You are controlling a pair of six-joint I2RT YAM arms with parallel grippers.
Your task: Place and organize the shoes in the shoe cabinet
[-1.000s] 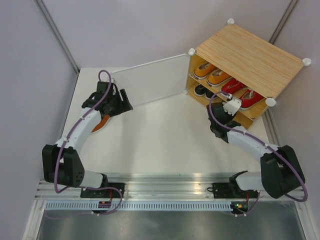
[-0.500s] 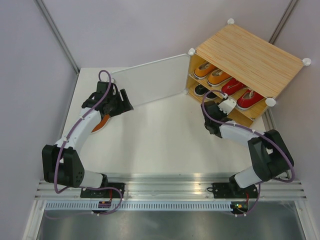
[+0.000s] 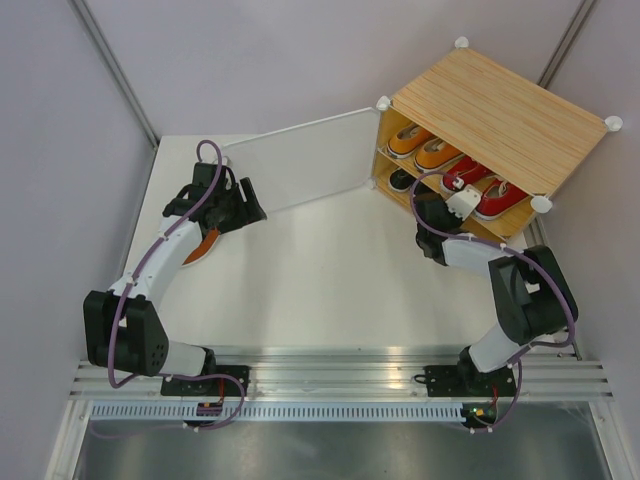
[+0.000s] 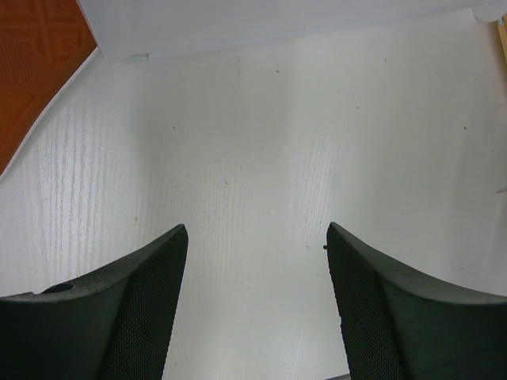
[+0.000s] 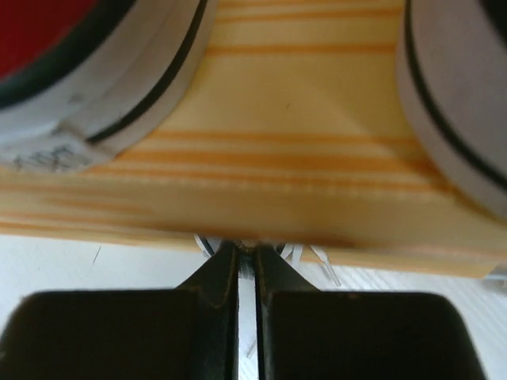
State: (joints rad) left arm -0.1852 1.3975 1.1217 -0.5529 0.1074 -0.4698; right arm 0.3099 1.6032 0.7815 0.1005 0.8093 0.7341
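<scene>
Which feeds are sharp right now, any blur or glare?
Top external: evenly lit, sharp, the shoe cabinet clear. Right wrist: too close, the shelf and shoes blurred. Left wrist: table grain crisp, left gripper dark, soft-edged.

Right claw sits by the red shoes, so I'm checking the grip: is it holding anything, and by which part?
Nothing. The right claw is shut on itself, empty, just before the edge of the shoe cabinet's wooden shelf.

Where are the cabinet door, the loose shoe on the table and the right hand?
cabinet door point(image 3: 300, 165): top view, middle of the frosted panel.
loose shoe point(image 3: 206, 244): top view, orange-brown sole.
right hand point(image 5: 246, 257): right wrist view, between closed fingertips.
</scene>
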